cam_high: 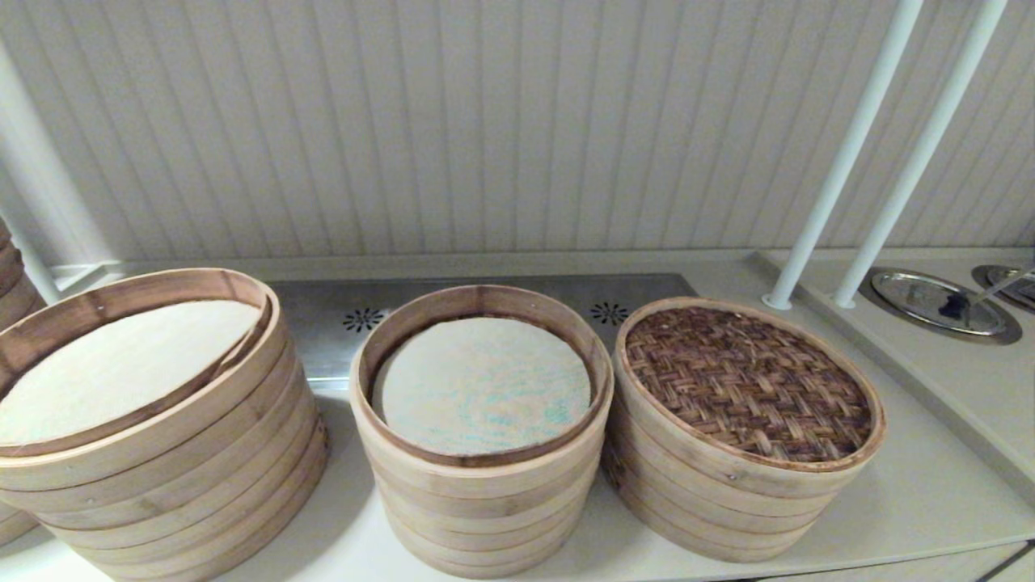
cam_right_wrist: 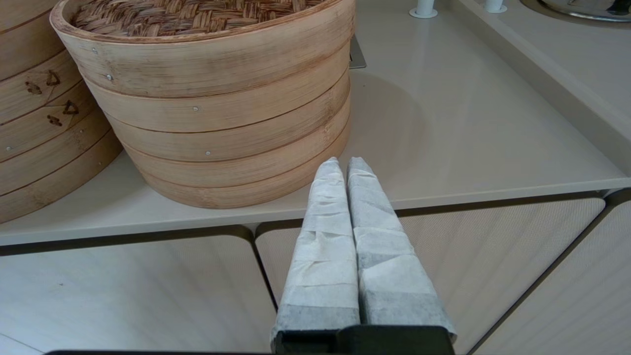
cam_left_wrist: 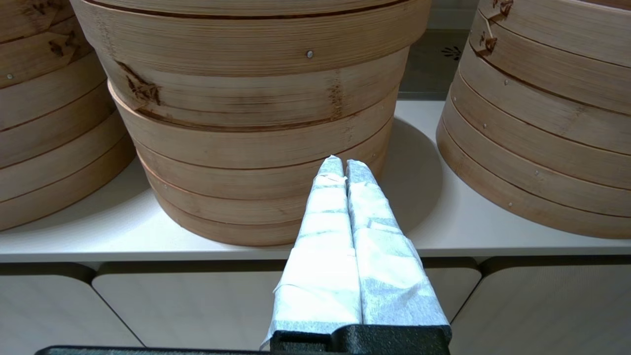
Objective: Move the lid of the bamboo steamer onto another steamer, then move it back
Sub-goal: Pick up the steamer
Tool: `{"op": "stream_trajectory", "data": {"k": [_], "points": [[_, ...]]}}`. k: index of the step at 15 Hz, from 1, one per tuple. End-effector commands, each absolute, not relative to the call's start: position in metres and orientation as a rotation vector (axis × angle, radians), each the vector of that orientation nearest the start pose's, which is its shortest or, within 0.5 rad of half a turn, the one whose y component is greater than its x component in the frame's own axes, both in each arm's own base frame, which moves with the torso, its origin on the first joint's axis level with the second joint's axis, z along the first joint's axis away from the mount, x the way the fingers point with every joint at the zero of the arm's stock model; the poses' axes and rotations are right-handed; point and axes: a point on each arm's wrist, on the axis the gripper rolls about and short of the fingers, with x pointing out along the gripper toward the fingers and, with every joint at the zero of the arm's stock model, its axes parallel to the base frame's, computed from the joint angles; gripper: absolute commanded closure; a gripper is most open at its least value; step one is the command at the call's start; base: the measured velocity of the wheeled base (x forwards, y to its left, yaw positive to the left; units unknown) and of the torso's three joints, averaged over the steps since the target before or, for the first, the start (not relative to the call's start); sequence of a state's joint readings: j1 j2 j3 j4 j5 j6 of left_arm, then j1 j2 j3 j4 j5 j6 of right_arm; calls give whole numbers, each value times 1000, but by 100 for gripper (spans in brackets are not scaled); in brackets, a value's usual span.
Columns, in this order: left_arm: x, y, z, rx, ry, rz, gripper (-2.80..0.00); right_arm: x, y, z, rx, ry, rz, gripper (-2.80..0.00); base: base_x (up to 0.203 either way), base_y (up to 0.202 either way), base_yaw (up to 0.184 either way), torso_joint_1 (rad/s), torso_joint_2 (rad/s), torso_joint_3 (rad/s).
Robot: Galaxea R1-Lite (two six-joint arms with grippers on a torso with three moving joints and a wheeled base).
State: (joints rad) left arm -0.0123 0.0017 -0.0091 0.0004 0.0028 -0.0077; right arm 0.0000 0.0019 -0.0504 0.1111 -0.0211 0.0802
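Starting at the left gripper: taped-up fingers pinched right together, gripping nothing at all. Hangs out in front of the counter edge, above the pale cabinet fronts, aimed at the lower rings of the widest stack and not touching it. Same deal with the right gripper: squeezed fully closed, nothing held, parked off the counter's front edge and aimed at the base of the shortest stack, clear of it. Can't spot either one from the head view, by the way. Moving outward, got the bamboo steamer lid sitting flat on top of that shortest stack at the right end of the row, dark woven top facing up and pale band lined up flush with the rings under it. Can't tell what liner sits below, since the lid covers it completely. Just beside it to the left, got the taller middle stack, open on top, with a green-speckled liner showing inside. Further left again, the widest stack, also uncovered, showing a smooth cream liner and a top ring sitting a bit crooked. Behind the row, a steel panel with little vent holes; off to the right, two slanted white poles and a round metal dish, well apart from the steamers.
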Motion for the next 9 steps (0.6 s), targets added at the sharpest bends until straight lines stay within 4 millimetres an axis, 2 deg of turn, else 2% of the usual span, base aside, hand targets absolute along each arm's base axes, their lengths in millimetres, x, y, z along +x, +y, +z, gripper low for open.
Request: {"op": "stream_trajectory", "data": {"k": [1,5,9], "points": [[-23,0,78,-8,-6,-11,0,-27,0,78,79,65,-24,0,0,0,0,0,0,0],[-23,0,78,-8,-8,-9,0,-28,0,83,64,48,-16,0,0,0,0,0,0,0],[-23,0,78,-8,-6,-11,0,-35,0,136,63,24,-6,0,0,0,0,0,0,0]]}}
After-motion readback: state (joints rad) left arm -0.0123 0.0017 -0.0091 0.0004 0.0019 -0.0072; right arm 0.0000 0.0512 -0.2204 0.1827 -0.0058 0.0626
